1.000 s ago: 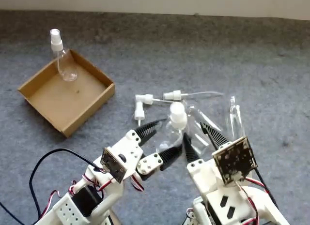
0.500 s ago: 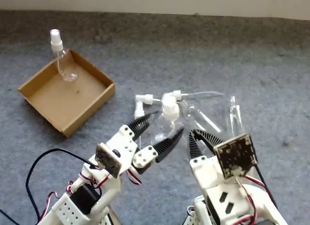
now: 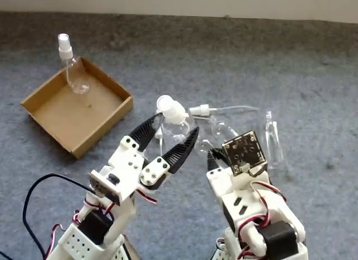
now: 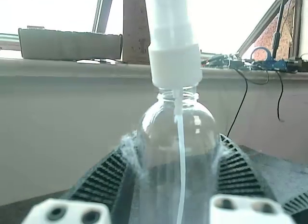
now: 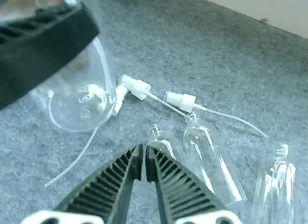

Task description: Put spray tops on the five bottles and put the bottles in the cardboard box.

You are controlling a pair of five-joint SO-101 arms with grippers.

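My left gripper (image 3: 172, 131) is shut on a clear round bottle (image 3: 174, 123) that carries a white spray top (image 3: 166, 105), held tilted above the carpet. In the left wrist view the bottle (image 4: 175, 147) sits between both fingers, spray top (image 4: 173, 46) upward. My right gripper (image 5: 144, 159) is shut on nothing, just short of the loose parts. Three loose spray tops (image 5: 134, 86) (image 5: 182, 101) and three uncapped bottles (image 5: 207, 156) (image 5: 161, 146) (image 5: 274, 180) lie on the carpet. The cardboard box (image 3: 109, 80) at far left holds one capped bottle (image 3: 71, 67) upright in its far corner.
Grey carpet (image 3: 291, 75) covers the table. A loose spray top (image 3: 201, 110) trails its thin tube to the right. One uncapped bottle (image 3: 272, 138) lies to the right of the right arm's wrist (image 3: 243, 154). A pale wall runs along the far edge.
My left gripper has lifted the capped bottle and carried it up and toward the far left. My right gripper has drawn back from the bottle and gone from open to shut.
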